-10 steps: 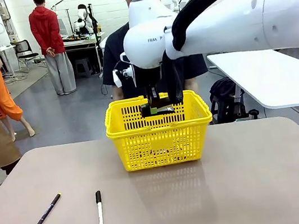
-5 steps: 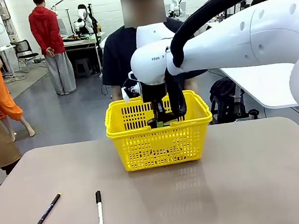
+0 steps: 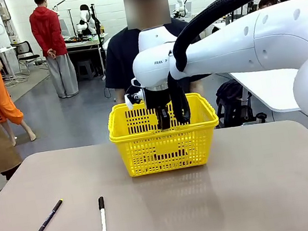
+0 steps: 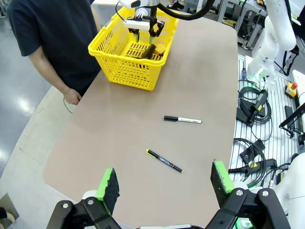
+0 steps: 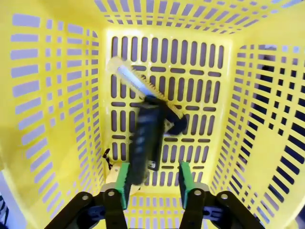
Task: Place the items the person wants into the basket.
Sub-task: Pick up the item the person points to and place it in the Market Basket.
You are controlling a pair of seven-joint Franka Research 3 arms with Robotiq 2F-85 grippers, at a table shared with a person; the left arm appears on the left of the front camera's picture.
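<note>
While the right arm reaches in from the right of the front view, its hand hangs just inside the top of the yellow basket, which stands on the surface at the centre of the frame, with the person standing right behind it. In the right wrist view the green pads stand apart and grip nothing; the black stapler, blurred, sits in the middle of the frame above the basket floor, clear of the right pad and overlapping the left one in the picture, so whether they touch I cannot tell. Beneath it the utility knife lies slanted on the slotted floor. In the left wrist view the left hand is wide open at the bottom of the frame, holding nothing, above the bare surface. A black pen and a white marker lie at the lower left of the front view, well apart from the basket.
</note>
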